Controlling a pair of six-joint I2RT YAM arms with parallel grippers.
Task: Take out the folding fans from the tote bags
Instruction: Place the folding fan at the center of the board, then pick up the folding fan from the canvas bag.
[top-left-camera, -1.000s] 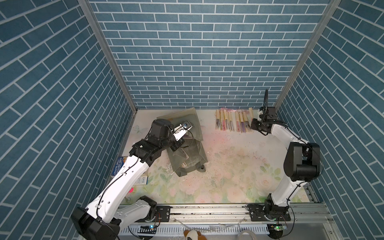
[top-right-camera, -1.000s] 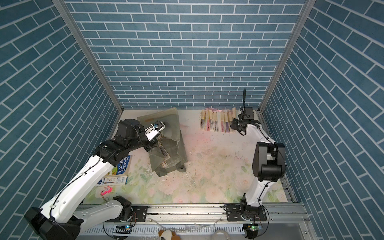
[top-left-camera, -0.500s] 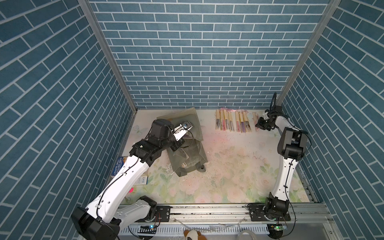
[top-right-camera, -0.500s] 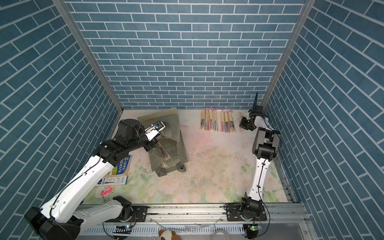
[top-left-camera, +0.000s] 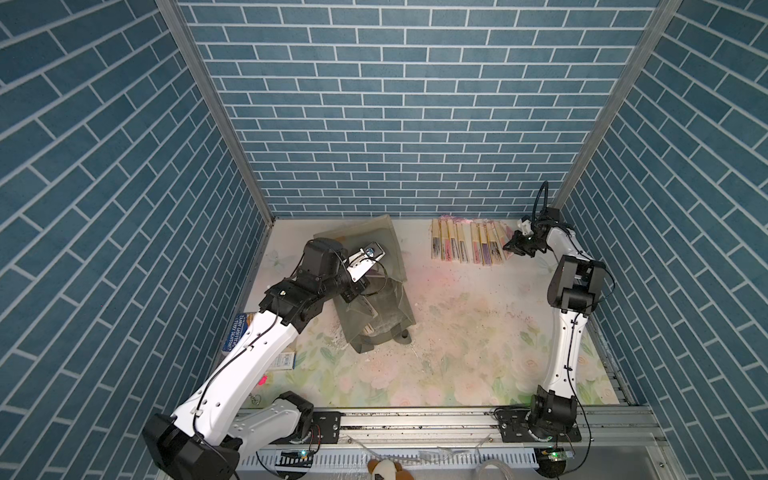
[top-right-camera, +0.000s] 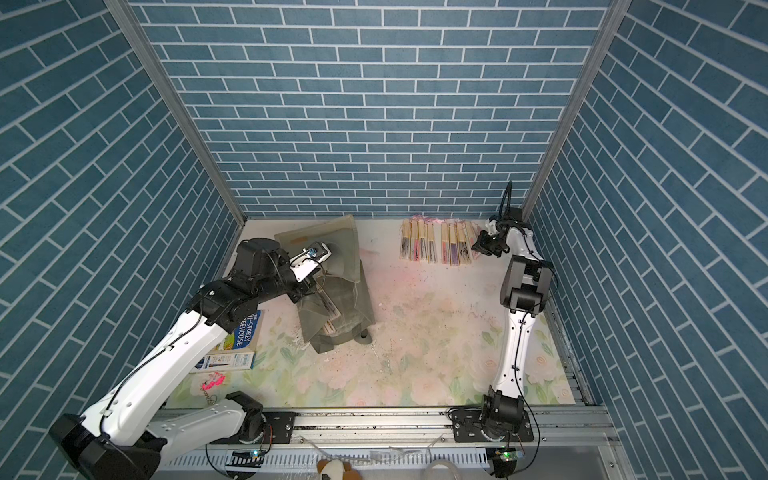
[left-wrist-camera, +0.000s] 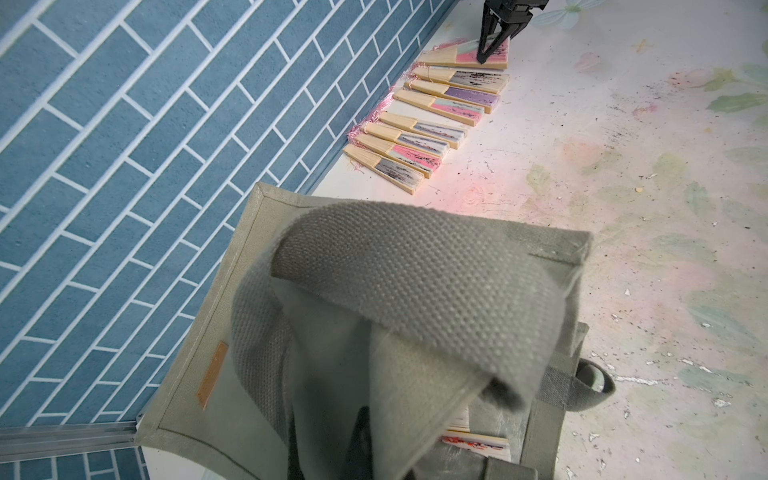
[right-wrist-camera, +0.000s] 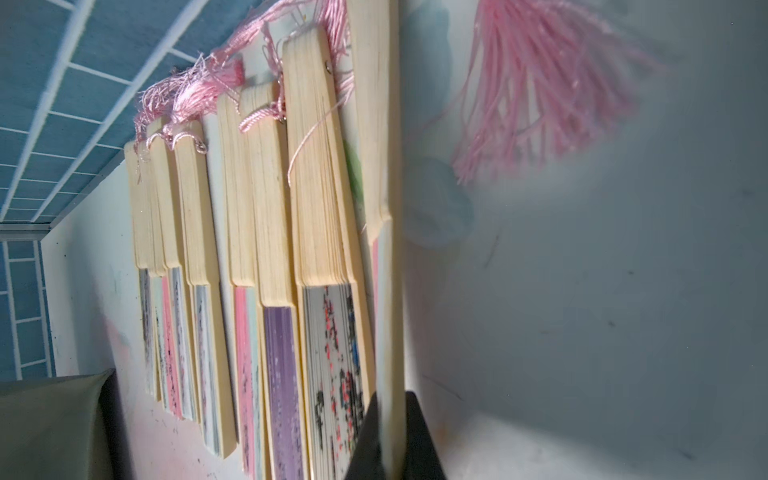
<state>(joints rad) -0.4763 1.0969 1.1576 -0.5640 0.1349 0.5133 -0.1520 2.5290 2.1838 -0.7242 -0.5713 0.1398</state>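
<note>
Top views first. The tote bag (top-left-camera: 376, 307) sits left of centre on the table (top-left-camera: 478, 332). The left gripper (top-left-camera: 356, 293) is clamped tight on the bag's strap and holds the mouth up. Along the back wall lies the row of fans (top-left-camera: 465, 246), with the right gripper (top-left-camera: 512, 247) at its right-hand end. In a top view a leftover fan (top-right-camera: 328, 306) shows pale inside the bag's mouth.

Left wrist view: the strap (left-wrist-camera: 415, 282) drapes across the lens, and the leftover fan (left-wrist-camera: 478, 442) peeks out beneath it. Far off, the right gripper's tips are pinched together on the end fan (left-wrist-camera: 465, 56).

Right wrist view: the end fan (right-wrist-camera: 384, 166) runs edge-on between the nearly closed fingers, and its tassel (right-wrist-camera: 540, 83) is blurred. It is lying on the table.

My read is that this is the set-down step. The next move calls for letting go, lifting clear of the row, then crossing to the bag's mouth.

Room is tight at that corner, with the side wall beside the right arm and the back wall just behind the tassels. The open table between row and bag is the way across. The blue book (top-right-camera: 245, 332) lies beside the left arm, off that path.
</note>
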